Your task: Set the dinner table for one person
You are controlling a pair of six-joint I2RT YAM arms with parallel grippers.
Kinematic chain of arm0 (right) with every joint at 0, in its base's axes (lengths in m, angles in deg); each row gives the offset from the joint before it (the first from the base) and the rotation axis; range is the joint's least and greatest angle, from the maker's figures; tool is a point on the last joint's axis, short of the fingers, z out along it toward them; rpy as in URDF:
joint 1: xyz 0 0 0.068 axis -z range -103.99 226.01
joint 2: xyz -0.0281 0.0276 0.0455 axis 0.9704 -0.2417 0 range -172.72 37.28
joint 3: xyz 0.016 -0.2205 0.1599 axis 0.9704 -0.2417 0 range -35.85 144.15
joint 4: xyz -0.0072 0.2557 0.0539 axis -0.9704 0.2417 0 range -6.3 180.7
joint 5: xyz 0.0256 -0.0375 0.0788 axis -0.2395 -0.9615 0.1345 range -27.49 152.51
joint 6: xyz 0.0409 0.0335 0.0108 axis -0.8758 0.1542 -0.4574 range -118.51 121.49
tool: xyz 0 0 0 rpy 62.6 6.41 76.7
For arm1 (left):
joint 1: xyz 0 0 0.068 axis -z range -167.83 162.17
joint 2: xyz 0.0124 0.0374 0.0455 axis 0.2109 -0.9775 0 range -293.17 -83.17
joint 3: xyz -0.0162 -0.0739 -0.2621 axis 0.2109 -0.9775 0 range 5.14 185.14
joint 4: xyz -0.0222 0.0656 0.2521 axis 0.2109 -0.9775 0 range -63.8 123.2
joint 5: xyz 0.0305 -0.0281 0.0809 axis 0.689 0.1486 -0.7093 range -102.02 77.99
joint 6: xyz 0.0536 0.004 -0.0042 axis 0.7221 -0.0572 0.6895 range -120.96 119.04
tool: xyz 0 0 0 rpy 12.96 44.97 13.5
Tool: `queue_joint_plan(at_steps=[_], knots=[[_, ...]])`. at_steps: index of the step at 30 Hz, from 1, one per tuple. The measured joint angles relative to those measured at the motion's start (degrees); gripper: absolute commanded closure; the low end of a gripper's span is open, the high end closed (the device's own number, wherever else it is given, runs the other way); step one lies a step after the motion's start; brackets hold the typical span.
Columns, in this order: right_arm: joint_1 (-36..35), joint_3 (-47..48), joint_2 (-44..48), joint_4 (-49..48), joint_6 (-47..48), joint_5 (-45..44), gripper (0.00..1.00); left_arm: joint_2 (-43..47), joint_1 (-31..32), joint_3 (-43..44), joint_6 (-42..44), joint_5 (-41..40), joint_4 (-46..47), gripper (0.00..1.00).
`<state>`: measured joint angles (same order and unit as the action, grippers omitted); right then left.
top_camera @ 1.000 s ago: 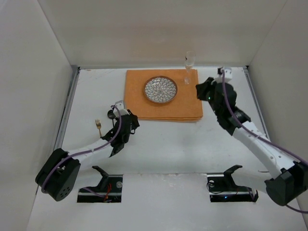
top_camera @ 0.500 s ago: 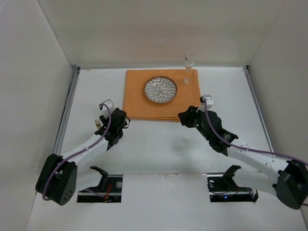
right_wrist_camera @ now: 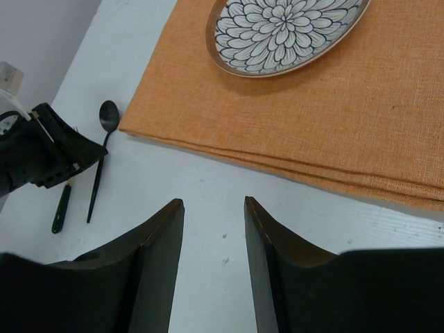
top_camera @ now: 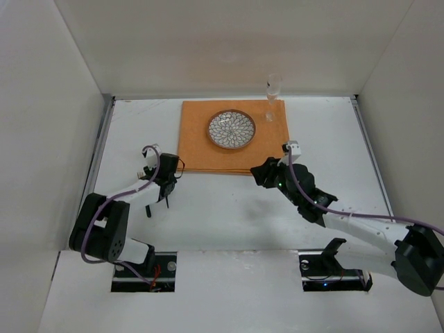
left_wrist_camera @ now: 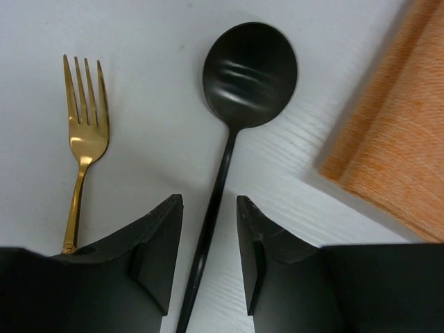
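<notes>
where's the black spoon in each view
top external: the black spoon is mostly hidden under the left gripper, off the near-left corner of the orange mat; only a thin handle end shows.
left wrist: centre, bowl at top, handle running down between the fingers.
right wrist: far left, just off the mat's corner.
shared landmark: the orange mat.

My white tabletop point(top_camera: 229, 208), orange folded mat point(top_camera: 198, 149) at far middle, gold fork point(left_wrist_camera: 84, 132), black spoon point(left_wrist_camera: 246, 73) between fork and mat.
</notes>
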<state>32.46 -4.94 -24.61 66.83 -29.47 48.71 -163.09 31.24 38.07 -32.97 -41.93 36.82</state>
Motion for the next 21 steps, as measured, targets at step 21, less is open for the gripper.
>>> queue_joint_plan(at_steps=[21], knots=[[0.5, 0.0, -0.6, -0.4, -0.2, 0.3, 0.51, -3.7, -2.3, 0.1, -0.4, 4.0, 5.6, 0.98]])
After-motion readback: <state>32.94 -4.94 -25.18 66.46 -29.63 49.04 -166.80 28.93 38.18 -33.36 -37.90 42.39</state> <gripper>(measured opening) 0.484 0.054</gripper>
